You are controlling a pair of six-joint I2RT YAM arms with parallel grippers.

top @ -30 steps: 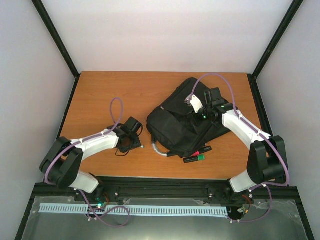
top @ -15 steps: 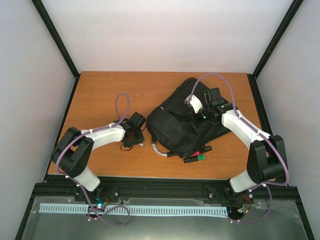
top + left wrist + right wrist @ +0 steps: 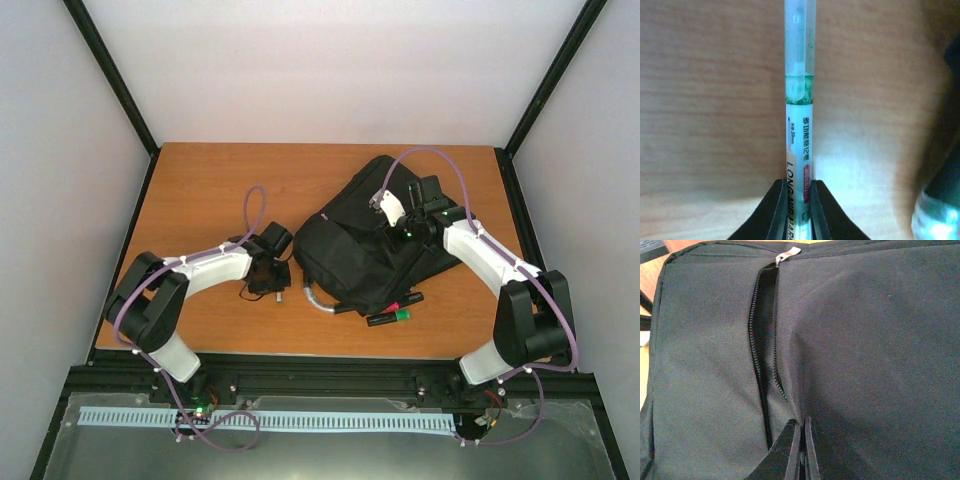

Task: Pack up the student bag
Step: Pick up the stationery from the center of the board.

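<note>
1. The bag [image 3: 350, 250] lies flat on the tabletop [image 3: 220, 180], directly under the right end effector [image 3: 801, 432] and just to the right of the left one.
2. It looks like soft, limp woven fabric with little stiffness. A pinch would lift only a fold, not the whole bag, and the cloth may sag shut once let go.
3. The zip opening [image 3: 762, 355] runs away from the right end effector, just left of its tips. The metal pull [image 3: 787, 252] sits at the far end.
4. The best hold is probably the fabric lip beside the zip teeth. The grey loop [image 3: 315, 300] would suit dragging the whole bag.
5. The right end effector is closed. Its tips are nearly touching, and a crease of bag cloth appears to be pinched beside the opening.
6. The left end effector [image 3: 799, 187] grips a slim white pen [image 3: 799, 125] that points straight ahead of it, above the tabletop.
7. Two markers [image 3: 392, 315] lie against the bag's near edge, below the right end effector.
</note>
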